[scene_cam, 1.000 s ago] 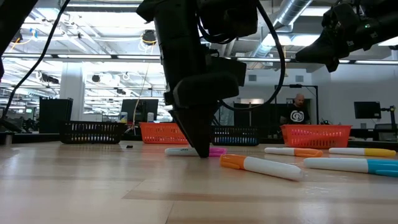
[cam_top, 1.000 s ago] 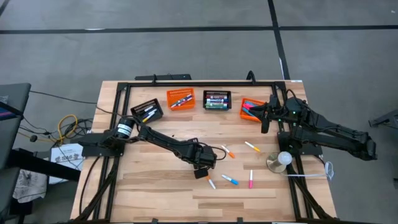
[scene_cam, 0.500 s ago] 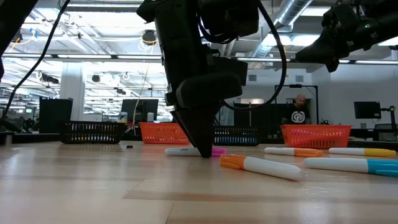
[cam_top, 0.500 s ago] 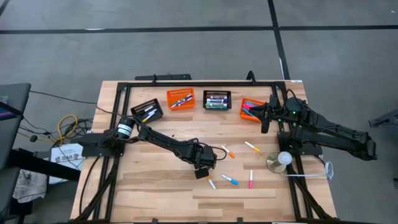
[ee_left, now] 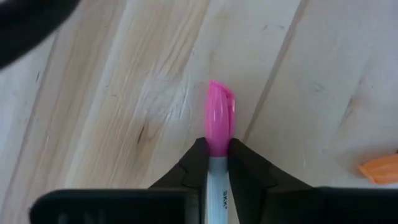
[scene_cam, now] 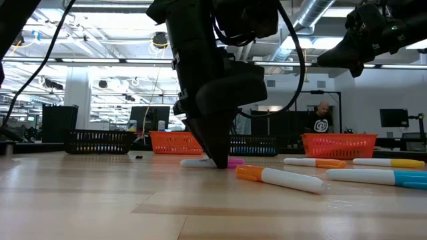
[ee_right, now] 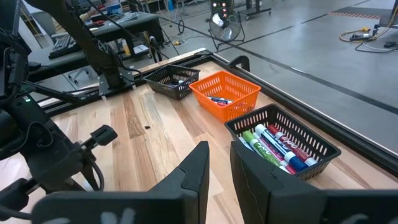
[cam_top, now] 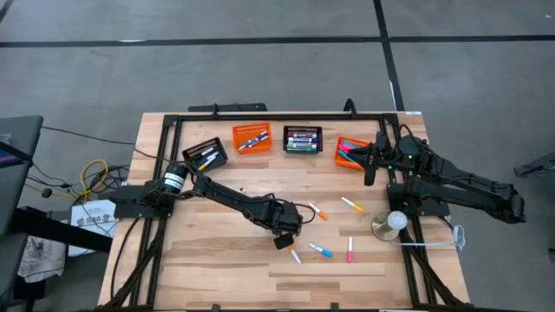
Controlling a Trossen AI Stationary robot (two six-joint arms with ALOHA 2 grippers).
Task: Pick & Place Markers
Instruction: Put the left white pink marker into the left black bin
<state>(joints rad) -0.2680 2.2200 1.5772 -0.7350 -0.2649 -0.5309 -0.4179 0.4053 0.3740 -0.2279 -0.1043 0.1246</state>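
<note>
Left gripper [ee_left: 216,163]: pink marker [ee_left: 220,118] clamped
Jaws pinch its barrel crosswise; pink cap points to 12 o'clock beyond them, marker flat on worktop [ee_left: 124,93]. Right jaws narrow, empty.

Four baskets [cam_top: 302,139] line the table's [cam_top: 217,260] far edge (loose markers [cam_top: 351,204] lie nearer, right of centre).

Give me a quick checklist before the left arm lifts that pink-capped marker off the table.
1. Left gripper shut on the pink-capped marker: ok.
2. Marker centred between the fingers: ok.
3. Marker off the table: not ok, it lies on the wood.
4. Orange-capped marker apart from the gripper: ok.
5. Right gripper out of the way, up by the far-right orange basket: ok.
6. Target basket known: cannot tell.
</note>
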